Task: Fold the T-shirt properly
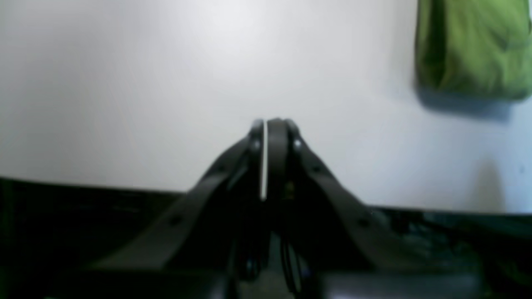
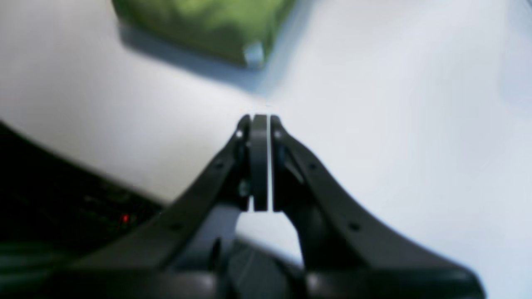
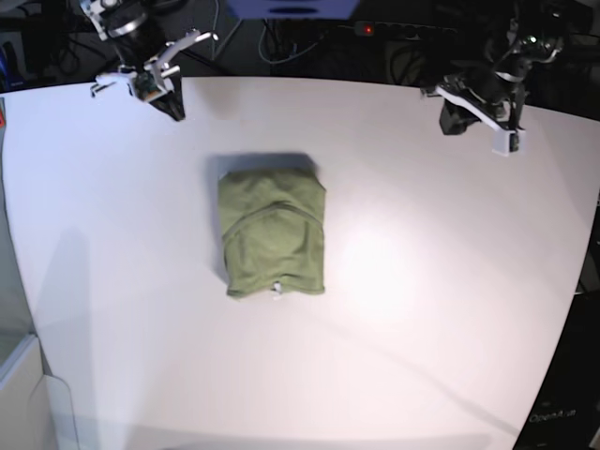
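Probably a lab: white table (image 3: 450, 309), cables (image 3: 281, 42) behind.

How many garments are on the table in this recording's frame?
1. The folded T-shirt lies left of the white table's centre in the base view, apart from both grippers. Nothing else could hide another.

Two dark arms with white brackets, each ending in black curved fingers (image 1: 253, 141) studded with small screws.
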{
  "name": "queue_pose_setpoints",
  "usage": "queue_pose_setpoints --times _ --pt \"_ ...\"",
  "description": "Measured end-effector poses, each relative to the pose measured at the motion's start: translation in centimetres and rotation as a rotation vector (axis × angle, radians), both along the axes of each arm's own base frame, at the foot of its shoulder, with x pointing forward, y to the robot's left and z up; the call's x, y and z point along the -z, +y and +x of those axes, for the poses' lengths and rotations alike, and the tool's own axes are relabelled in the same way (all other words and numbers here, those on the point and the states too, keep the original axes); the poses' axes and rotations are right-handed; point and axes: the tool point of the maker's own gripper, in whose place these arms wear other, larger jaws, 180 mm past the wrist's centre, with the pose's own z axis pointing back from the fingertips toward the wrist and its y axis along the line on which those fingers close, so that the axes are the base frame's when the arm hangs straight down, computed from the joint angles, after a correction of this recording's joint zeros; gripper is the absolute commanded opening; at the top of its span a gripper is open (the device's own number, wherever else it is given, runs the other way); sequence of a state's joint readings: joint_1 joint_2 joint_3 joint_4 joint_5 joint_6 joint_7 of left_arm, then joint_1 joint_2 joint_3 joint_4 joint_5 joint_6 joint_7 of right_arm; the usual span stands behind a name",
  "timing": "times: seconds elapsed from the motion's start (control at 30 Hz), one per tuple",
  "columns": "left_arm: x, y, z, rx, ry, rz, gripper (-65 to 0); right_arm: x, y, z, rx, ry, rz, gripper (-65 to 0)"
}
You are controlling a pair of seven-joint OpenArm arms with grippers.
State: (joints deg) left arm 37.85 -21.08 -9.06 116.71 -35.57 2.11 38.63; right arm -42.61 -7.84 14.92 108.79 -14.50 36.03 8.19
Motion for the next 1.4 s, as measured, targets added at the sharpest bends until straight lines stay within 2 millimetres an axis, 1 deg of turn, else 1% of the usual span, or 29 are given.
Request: queue_pose_setpoints --times 0.07,0.1,0.17,0.2,0.23,0.27,0.3,0.37,0.43,0.5,0.53,0.6,0.63,0.7,0.73,0.77,0.8,0.83,0.87,0.9,0.93,1.0,1.1,1.13,1.17,1.23,1.3,1.37,1.4 --pt "-0.2 0.0 -0.1 0.019 -0.010 0.004 -63.5 0.0 -0.4 -1.8 0.029 0.001 0.035 -65.0" --pt "0.0 0.3 -0.6 0.024 -0.001 0.017 -63.5 0.1 -0.7 -2.7 0.054 0.006 0.073 -65.0" --pt "0.9 0.7 -2.7 0.033 0.061 0.034 -63.5 1.2 -1.5 -4.7 0.118 0.046 0.118 -65.0" --pt "1.3 0.8 -3.6 0.042 0.088 0.045 -63.5 1.5 -2.0 -5.4 0.143 0.051 0.135 -65.0" --pt "1.5 0.7 -4.2 0.047 0.105 0.044 -63.5 1.5 -2.5 -5.8 0.170 0.040 0.155 -65.0" --pt "1.6 0.6 -4.5 0.051 0.112 0.040 -63.5 2.0 -2.8 -6.4 0.193 0.052 0.168 -65.0" --pt "1.8 0.7 -4.6 0.050 0.120 0.041 -63.5 2.8 -3.1 -7.1 0.206 0.085 0.161 -65.0" --pt "2.5 0.9 -5.1 0.050 0.139 0.049 -63.5 4.5 -3.1 -8.4 0.225 0.137 0.181 -65.0" --pt "3.8 0.9 -6.5 0.073 0.184 0.079 -63.5 6.3 -2.8 -9.9 0.248 0.192 0.206 -65.0" --pt "6.1 1.0 -8.7 0.105 0.261 0.118 -63.5 8.5 -2.3 -11.0 0.278 0.246 0.244 -65.0" --pt "7.3 1.4 -9.8 0.119 0.294 0.153 -63.5 9.5 -2.0 -11.3 0.283 0.270 0.257 -65.0" --pt "10.4 2.0 -12.4 0.135 0.374 0.203 -63.5 11.4 -1.3 -11.7 0.314 0.300 0.308 -65.0" --pt "11.8 2.1 -13.3 0.134 0.402 0.223 -63.5 12.5 -1.0 -12.1 0.320 0.332 0.320 -65.0" --pt "14.3 1.8 -13.6 0.131 0.389 0.225 -63.5 14.8 -0.8 -12.6 0.323 0.394 0.338 -65.0" --pt "15.7 1.9 -13.8 0.123 0.383 0.228 -63.5 15.6 -0.9 -12.7 0.335 0.401 0.354 -65.0" --pt "17.0 2.2 -14.7 0.119 0.414 0.244 -63.5 16.4 -0.9 -13.2 0.355 0.422 0.370 -65.0" --pt "18.2 2.7 -14.7 0.111 0.406 0.258 -63.5 17.4 -0.9 -13.2 0.368 0.442 0.386 -65.0" --pt "19.5 3.3 -15.3 0.107 0.439 0.277 -63.5 18.7 -0.8 -13.7 0.360 0.495 0.384 -65.0" --pt "20.4 3.9 -15.8 0.099 0.437 0.299 -63.5 19.6 -0.7 -13.9 0.365 0.520 0.400 -65.0" --pt "21.3 4.1 -15.8 0.094 0.413 0.304 -63.5 20.4 -0.8 -13.8 0.379 0.536 0.418 -65.0" --pt "22.3 4.2 -16.2 0.084 0.423 0.311 -63.5 21.2 -1.0 -13.7 0.401 0.542 0.432 -65.0" --pt "23.9 4.0 -16.2 0.072 0.407 0.327 -63.5 22.6 -1.1 -13.7 0.437 0.568 0.465 -65.0" --pt "26.0 3.3 -15.7 0.063 0.374 0.324 -63.5 24.9 -1.5 -14.3 0.519 0.640 0.488 -65.0" --pt "26.7 2.6 -15.9 0.067 0.386 0.286 -63.5 25.3 -1.6 -14.6 0.546 0.654 0.488 -65.0" --pt "27.2 1.9 -15.9 0.070 0.386 0.243 -63.5 25.5 -1.7 -14.4 0.570 0.650 0.505 -65.0" --pt "27.7 0.5 -15.7 0.006 0.367 0.155 -63.5 25.6 -1.9 -13.5 0.567 0.645 0.510 -65.0" --pt "28.1 -0.9 -15.6 -0.049 0.387 0.088 -63.5 25.6 -2.9 -11.3 0.565 0.588 0.465 -64.9" --pt "28.0 -2.0 -14.7 -0.088 0.364 0.043 -63.5 26.1 -4.6 -10.2 0.571 0.567 0.334 -64.9" --pt "27.9 -2.2 -13.8 -0.102 0.343 0.032 -63.5 26.3 -5.4 -10.3 0.562 0.572 0.255 -64.9"
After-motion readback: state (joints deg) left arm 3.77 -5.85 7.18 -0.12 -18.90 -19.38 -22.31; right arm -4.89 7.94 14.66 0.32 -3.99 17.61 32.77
